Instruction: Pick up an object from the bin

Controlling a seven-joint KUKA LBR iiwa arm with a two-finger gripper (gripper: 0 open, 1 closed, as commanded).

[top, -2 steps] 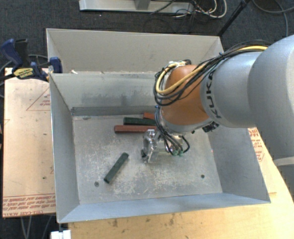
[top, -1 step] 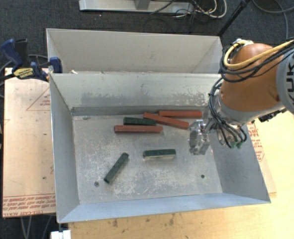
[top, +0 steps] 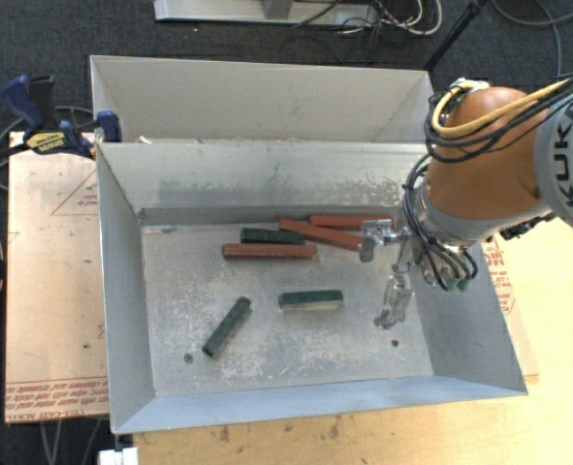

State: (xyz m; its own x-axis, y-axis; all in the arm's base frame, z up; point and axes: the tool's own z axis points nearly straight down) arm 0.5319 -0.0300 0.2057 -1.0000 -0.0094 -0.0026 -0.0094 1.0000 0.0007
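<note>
Because the arm point(top: 480, 163) is brought in over the right wall, that side of the bin point(top: 267, 177) is taken up by the orange-covered wrist point(top: 475, 177), and the rest of the floor is left open. The gripper point(top: 394, 314) is hung below the wrist, low over bare floor near the right wall. Nothing is seen in it, and whether it is spread or pressed together cannot be told from this angle.

Behind the gripper, toward the back wall, a loose cluster of bars is found. Two red bars point(top: 336, 227) are laid overlapping, with their near ends just beside the wrist. A dark green bar point(top: 272, 235) is touching them, and a third red bar point(top: 270, 251) is laid against that one on its front side. Such packing is judged to leave little room for a clean grip there.

Nearest to the gripper, on the side away from the arm and apart from the cluster, a green bar point(top: 310, 299) is laid flat with free floor all round it. It is judged the likeliest thing to be picked, since it can be closed on across its narrow width. Farther off on the same side, a second green bar point(top: 227, 325) is laid at a slant, well apart from everything else.
</note>
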